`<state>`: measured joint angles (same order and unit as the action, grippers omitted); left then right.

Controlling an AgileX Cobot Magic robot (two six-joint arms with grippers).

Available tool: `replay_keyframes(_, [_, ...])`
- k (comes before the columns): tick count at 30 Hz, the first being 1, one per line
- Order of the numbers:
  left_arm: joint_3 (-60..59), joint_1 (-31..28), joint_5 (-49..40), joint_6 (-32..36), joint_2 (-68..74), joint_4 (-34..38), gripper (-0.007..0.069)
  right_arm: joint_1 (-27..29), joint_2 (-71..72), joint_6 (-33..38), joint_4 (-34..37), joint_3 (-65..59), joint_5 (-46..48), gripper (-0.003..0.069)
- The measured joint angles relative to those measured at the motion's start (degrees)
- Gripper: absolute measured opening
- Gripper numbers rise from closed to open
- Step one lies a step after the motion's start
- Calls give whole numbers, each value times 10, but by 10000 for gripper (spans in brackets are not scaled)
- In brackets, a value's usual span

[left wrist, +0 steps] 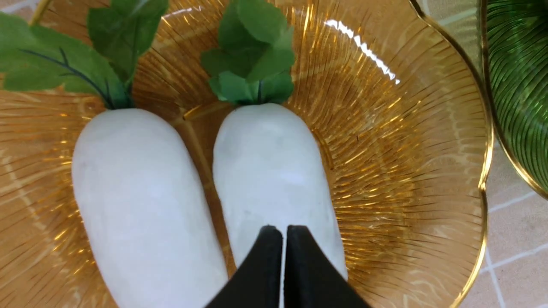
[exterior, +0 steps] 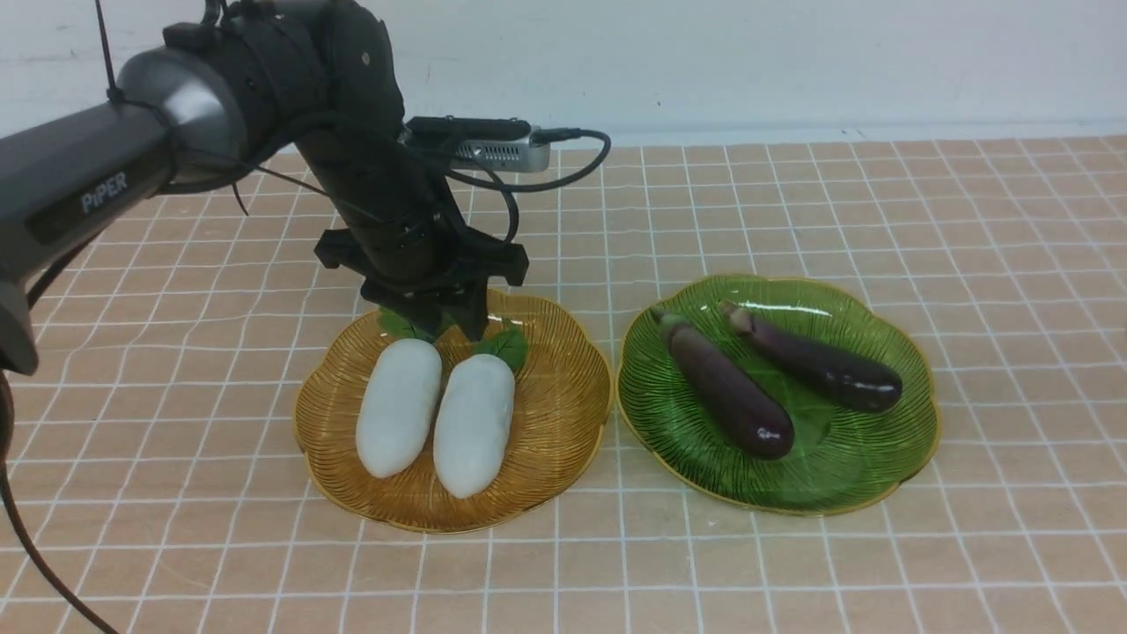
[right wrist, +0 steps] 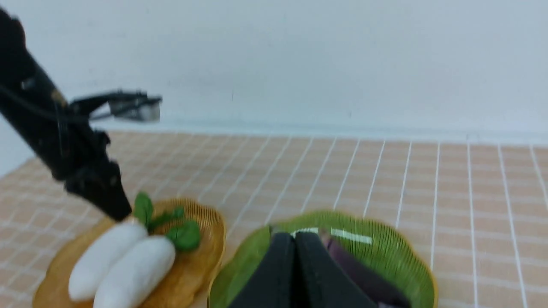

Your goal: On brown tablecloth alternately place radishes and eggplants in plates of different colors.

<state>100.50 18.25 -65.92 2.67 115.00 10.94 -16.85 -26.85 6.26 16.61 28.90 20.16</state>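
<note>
Left gripper (left wrist: 282,233) shut, empty, over radishes (exterior: 474,423). Right gripper (right wrist: 294,241) shut, probably empty; view's blurry. Radishes look smooth, light: grip mid-body.

I see a plain white wall (exterior: 792,62) running across the far side, faintly scuffed in places, with a pale strip (exterior: 880,132) along its foot. On my feed the light looks soft and even.
</note>
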Motion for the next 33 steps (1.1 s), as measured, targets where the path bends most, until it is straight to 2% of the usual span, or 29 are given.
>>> replay_keyframes(15, [0, 0, -2, 37, 0, -6, -4, 0, 0, 0, 2, -3, 19, -15])
replay_keyframes(20, [0, 0, -15, 45, 0, -19, -4, 4, 53, 1, -20, -70, -8, -15])
replay_keyframes(26, [6, 1, -42, 44, -15, -32, -4, 99, 198, 1, -76, -240, -1, -15])
replay_keyframes(33, [16, 2, -45, 34, -109, -54, -4, 164, 273, 1, -107, -304, 19, -15])
